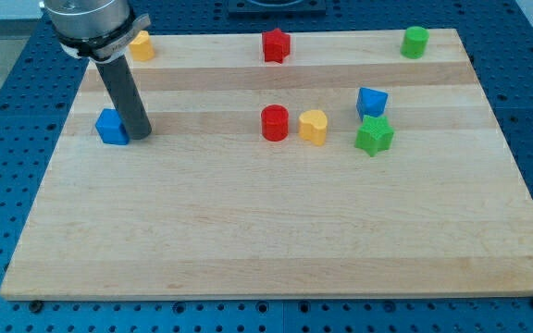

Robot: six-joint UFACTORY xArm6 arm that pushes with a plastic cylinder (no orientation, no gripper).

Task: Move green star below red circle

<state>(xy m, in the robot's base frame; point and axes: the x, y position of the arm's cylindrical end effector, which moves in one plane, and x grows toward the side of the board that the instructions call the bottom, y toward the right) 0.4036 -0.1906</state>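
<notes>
The dark rod slants down from the view's top left, my tip (140,136) resting on the board

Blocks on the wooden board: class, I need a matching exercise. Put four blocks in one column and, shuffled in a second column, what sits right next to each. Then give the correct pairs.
Column 1
1. green star
2. red circle
3. blue block at the view's left
4. green cylinder

Column 2
A. my tip sits just to its right
B. alone in the board's top right corner
C. a yellow heart sits just to its right
D. a blue block sits just above it

Pairs: 1-D, 2-C, 3-A, 4-B
</notes>
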